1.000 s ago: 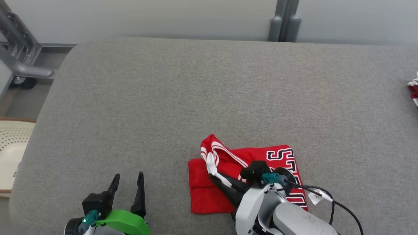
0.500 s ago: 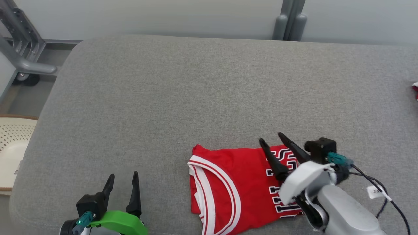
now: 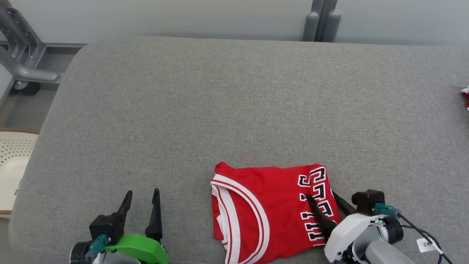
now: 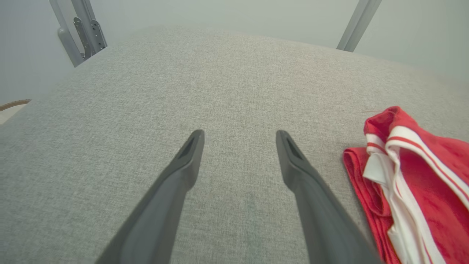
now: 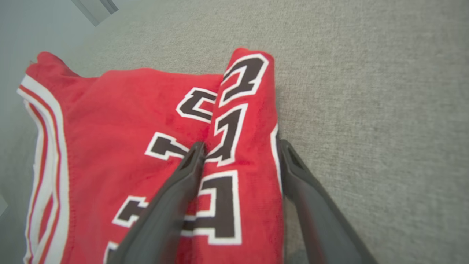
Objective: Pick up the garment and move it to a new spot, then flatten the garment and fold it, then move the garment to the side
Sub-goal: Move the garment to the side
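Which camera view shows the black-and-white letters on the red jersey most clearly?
The right wrist view: the letters are close and sharp on the red jersey, between the open fingers of the right gripper. The head view shows them small, partly behind that gripper. The left wrist view shows the jersey's white-striped trim.

One red garment [image 3: 263, 205] in front, more at the far right edge, one grey padded table [image 3: 234, 110], two tools, left tool [image 3: 143, 191] and right tool [image 3: 321, 194]

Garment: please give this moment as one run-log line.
garment folded | right claw open astride its lettered edge | left claw open, empty
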Tool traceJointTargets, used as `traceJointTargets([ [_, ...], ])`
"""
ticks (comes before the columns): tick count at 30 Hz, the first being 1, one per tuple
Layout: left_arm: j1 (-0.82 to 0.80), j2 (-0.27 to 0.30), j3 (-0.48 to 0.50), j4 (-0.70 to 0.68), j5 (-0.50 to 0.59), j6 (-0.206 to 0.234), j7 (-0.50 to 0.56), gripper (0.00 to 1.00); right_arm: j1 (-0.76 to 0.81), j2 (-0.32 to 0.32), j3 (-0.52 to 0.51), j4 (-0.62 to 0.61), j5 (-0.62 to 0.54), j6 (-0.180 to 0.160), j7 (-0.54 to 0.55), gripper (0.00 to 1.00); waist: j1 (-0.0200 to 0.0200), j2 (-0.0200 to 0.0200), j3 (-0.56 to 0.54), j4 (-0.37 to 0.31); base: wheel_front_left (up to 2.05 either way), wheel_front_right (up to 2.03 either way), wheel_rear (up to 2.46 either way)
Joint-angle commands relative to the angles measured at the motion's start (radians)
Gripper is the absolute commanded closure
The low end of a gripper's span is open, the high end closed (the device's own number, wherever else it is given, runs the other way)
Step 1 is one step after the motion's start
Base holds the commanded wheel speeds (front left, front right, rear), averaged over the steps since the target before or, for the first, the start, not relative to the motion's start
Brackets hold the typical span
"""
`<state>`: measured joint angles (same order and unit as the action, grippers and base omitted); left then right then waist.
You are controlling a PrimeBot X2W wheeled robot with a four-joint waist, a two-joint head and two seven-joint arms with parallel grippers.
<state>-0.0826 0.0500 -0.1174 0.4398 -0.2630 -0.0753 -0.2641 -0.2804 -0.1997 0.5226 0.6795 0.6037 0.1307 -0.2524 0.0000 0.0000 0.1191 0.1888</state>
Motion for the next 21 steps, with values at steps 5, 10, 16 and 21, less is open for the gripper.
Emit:
traceJointTargets([
  [5,-0.014,0.003,-0.002,-0.015,0.010,-0.006,0.000,0.00,-0.041,0.017,0.009,0.049,0.005,0.000,0.002,1.00,0.0000,0.0000,-0.005,0.006,0.00,0.00,0.00],
  [10,-0.017,0.002,-0.008,-0.040,0.019,-0.008,0.000,0.00,-0.076,0.004,-0.052,0.068,-0.019,-0.001,-0.013,1.00,0.0000,0.0000,-0.027,-0.055,0.00,0.00,0.00],
  [16,-0.011,0.003,-0.025,-0.066,0.043,-0.015,0.000,0.00,-0.068,0.018,-0.131,0.049,-0.053,-0.001,-0.013,1.00,0.0000,0.0000,-0.053,-0.227,0.00,0.00,0.00],
  [21,-0.015,0.003,-0.034,-0.086,0.053,-0.020,0.000,0.00,-0.055,0.027,-0.156,0.042,-0.080,-0.001,-0.013,1.00,0.0000,0.0000,-0.059,-0.405,0.00,0.00,0.00],
])
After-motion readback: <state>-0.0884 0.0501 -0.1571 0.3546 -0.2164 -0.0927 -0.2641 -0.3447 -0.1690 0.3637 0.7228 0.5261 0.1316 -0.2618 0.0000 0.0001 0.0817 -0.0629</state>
